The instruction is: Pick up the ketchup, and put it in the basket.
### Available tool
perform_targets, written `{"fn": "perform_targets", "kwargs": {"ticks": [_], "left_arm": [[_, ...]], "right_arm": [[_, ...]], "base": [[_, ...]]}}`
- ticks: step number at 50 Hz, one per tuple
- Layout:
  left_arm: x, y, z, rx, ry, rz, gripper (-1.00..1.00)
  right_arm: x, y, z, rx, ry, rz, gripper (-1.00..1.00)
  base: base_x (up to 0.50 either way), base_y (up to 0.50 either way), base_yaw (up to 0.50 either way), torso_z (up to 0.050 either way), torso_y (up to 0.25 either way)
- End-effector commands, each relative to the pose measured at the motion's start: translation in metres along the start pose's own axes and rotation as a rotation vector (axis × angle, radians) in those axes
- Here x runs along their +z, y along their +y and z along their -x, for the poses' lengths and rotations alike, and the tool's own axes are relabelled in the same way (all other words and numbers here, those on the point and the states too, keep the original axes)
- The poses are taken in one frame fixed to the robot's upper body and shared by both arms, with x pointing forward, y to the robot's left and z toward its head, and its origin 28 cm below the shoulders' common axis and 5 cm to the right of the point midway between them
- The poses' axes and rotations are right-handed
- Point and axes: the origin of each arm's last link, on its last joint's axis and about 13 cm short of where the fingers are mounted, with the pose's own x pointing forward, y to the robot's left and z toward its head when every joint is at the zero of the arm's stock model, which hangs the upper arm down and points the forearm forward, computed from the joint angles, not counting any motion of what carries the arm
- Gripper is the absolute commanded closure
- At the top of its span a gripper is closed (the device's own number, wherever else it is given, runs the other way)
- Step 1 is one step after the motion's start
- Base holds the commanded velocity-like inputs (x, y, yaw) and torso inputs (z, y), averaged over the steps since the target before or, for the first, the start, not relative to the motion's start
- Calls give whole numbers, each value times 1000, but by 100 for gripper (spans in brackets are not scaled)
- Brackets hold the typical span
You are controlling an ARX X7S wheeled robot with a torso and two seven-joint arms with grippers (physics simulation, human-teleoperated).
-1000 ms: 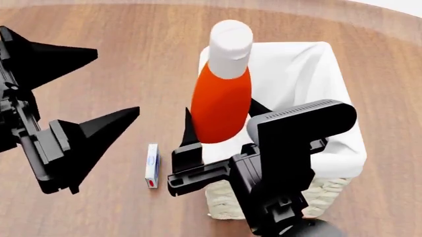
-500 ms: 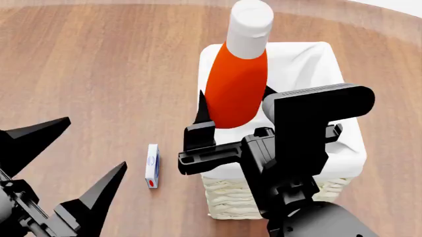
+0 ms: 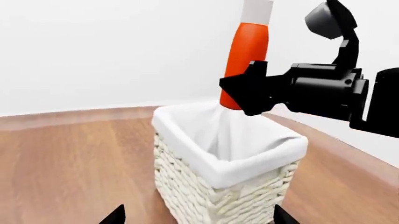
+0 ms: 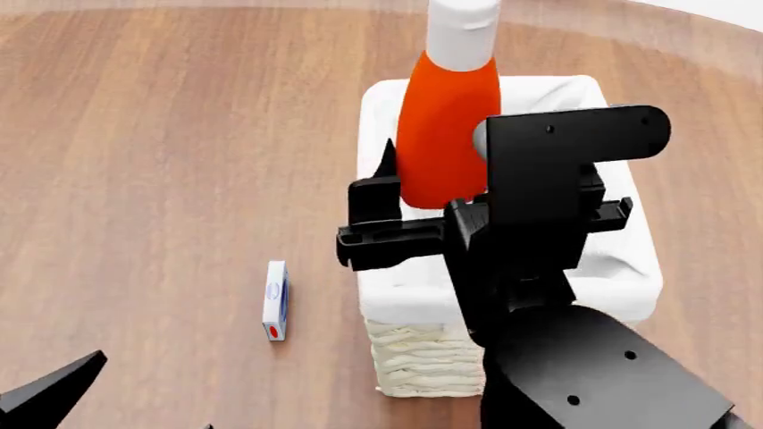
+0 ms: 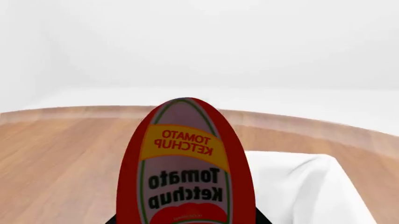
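The ketchup [image 4: 445,134] is an orange-red bottle with a white cap [image 4: 463,27], held upright above the basket [image 4: 417,362]. My right gripper [image 4: 444,195] is shut on the bottle's lower body. The basket is cream wicker with a white cloth lining [image 4: 620,268]. In the left wrist view the ketchup [image 3: 245,60] hangs over the far part of the basket's [image 3: 212,186] opening, with the right gripper [image 3: 251,89] around it. The right wrist view shows the ketchup's label [image 5: 186,163] close up and the lining [image 5: 299,186] beyond. My left gripper [image 3: 198,219] stands open, low and apart from the basket.
A small white box [image 4: 275,300] with a red and blue print lies on the wooden surface [image 4: 155,161] left of the basket. One left fingertip [image 4: 54,393] shows at the head view's lower left corner. A white wall [image 3: 93,51] rises beyond the wood.
My right gripper has carried the ketchup up and to the right, over the basket's opening. The left arm has dropped back toward the lower left, almost out of the head view.
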Motion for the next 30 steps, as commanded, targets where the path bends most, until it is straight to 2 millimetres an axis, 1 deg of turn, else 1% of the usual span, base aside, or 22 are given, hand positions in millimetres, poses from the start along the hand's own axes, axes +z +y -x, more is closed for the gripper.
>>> {"fn": "perform_targets", "kwargs": {"ticks": [1,2,3,4,6,7,8,9,10,11,13,15,17,18,19,21,23,24,26,28,29,30], "left_arm": [[-7,-7,15,25,-19,31,-100],[-6,-7,15,28,-20,31,-100],[-14,-6,17,35,-20,34,-100],[-15,-6,17,36,-19,34,-100],[-8,-7,17,37,-17,38,-100],[-16,-6,17,40,-16,40,-100],[-16,-6,17,40,-17,40,-100],[-15,-6,17,38,-21,44,-100],[-7,-6,17,36,-25,46,-100],[-11,-6,17,36,-24,46,-100],[-6,-6,17,31,-25,57,-100],[-6,-5,17,29,-32,69,-100],[-14,-5,19,28,-35,70,-100],[-14,-5,19,27,-35,71,-100],[-7,-5,18,27,-35,71,-100],[-6,-5,18,26,-35,75,-100],[-8,-5,17,25,-35,80,-100],[-14,-4,18,25,-34,80,-100],[-9,-4,17,26,-33,84,-100],[-8,-4,17,25,-34,86,-100],[-5,-5,17,7,-60,128,-100],[-5,-6,18,6,-62,130,-100]], "right_arm": [[16,0,-9,-58,38,36,100],[16,-1,-10,-74,57,42,100],[17,-1,-12,-76,75,42,100],[17,-2,-13,-76,75,49,100],[19,-2,-15,-98,114,50,100],[22,-3,-15,-104,116,59,100],[23,-3,-16,-108,121,58,100],[23,-4,-17,-122,135,56,100],[24,-5,-18,-124,143,56,100],[25,-5,-18,-125,144,57,100],[28,-6,-21,-132,176,54,100],[30,-5,-21,-135,214,106,100],[31,-5,-23,-136,221,98,100],[32,-6,-23,-141,231,103,100],[32,-6,-24,-139,231,106,100],[34,-6,-25,-142,255,104,100],[36,-6,-26,-138,268,108,100],[36,-6,-26,-143,281,103,100],[37,-6,-27,-145,310,82,100],[38,-5,-28,-143,326,102,100],[38,-5,-30,-152,346,112,100],[39,-5,-32,-155,356,79,100]], "base": [[0,0,0,0,10],[0,0,0,0,0],[0,0,0,0,0],[0,0,0,0,0],[0,0,0,0,0],[0,0,0,0,0],[0,0,0,0,0],[0,0,0,0,0],[0,0,0,0,0],[0,0,0,0,0],[0,0,0,0,0],[0,0,0,0,0],[0,0,0,0,0],[0,0,0,0,0],[0,0,0,0,0],[0,0,0,0,0],[0,0,0,0,0],[0,0,0,0,0],[0,0,0,0,0],[0,0,0,0,0],[0,0,0,0,0],[0,0,0,0,0]]}}
